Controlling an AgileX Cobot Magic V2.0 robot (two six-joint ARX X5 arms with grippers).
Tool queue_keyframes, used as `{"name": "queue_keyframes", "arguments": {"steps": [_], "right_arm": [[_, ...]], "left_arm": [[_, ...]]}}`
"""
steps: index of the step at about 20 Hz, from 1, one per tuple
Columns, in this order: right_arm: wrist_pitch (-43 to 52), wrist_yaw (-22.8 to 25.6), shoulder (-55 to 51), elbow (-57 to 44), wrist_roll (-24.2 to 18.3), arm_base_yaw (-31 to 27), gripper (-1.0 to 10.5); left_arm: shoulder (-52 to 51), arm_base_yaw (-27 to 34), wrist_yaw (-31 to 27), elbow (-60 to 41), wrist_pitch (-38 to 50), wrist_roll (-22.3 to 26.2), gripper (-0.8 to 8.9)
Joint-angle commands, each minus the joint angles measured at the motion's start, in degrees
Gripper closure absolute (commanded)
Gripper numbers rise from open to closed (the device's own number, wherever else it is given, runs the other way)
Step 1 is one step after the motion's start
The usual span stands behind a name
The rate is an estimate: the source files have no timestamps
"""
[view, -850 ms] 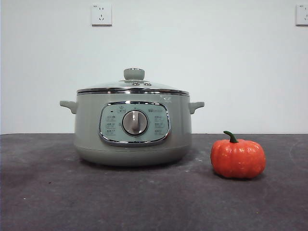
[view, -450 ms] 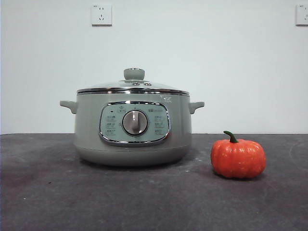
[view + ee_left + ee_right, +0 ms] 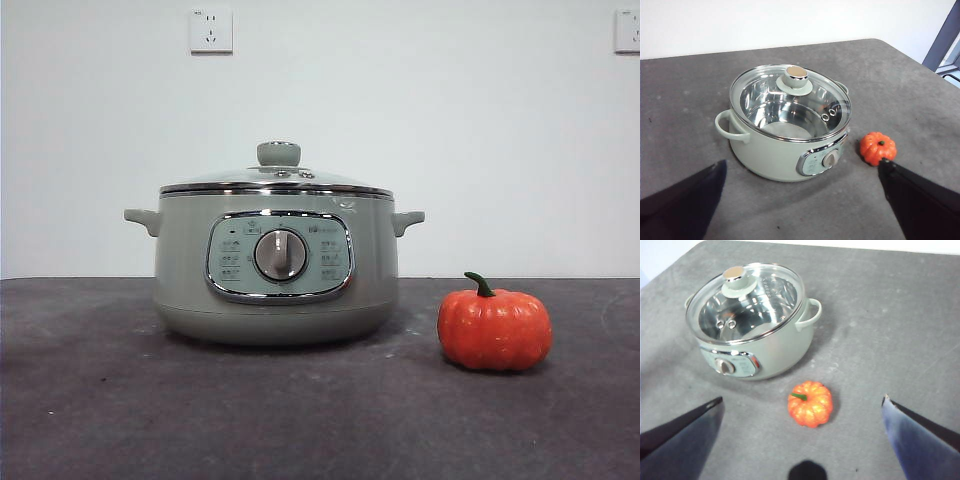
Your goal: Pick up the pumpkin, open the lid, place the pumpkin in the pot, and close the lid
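The sage-green pot (image 3: 276, 270) stands on the dark table with its glass lid (image 3: 277, 180) seated on the rim. Through the lid the steel inside shows bare (image 3: 790, 107). The small orange pumpkin (image 3: 494, 328) sits on the table to the right of the pot, apart from it. My left gripper (image 3: 800, 195) hangs open high above the table, with the pot (image 3: 787, 130) and pumpkin (image 3: 878, 148) below it. My right gripper (image 3: 802, 432) also hangs open and empty, above the pumpkin (image 3: 810, 403) and beside the pot (image 3: 752, 325). Neither gripper shows in the front view.
A dark grey table (image 3: 320, 420) carries both things, with a white wall and two sockets (image 3: 211, 30) behind. The table's far corner and a window frame (image 3: 945, 40) appear in the left wrist view.
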Motion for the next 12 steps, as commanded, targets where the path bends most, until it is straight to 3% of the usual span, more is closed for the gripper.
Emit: {"name": "queue_keyframes", "arguments": {"steps": [1,12], "right_arm": [[0.3,-0.2,1.4,0.0,-0.2,1.1,2.5],[4.4,1.0,24.5,0.0,-1.0,11.9,2.5]], "left_arm": [[0.0,0.0,0.0,0.1,0.5,0.4,0.24],[0.0,0.0,0.1,0.1,0.5,0.4,0.24]]}}
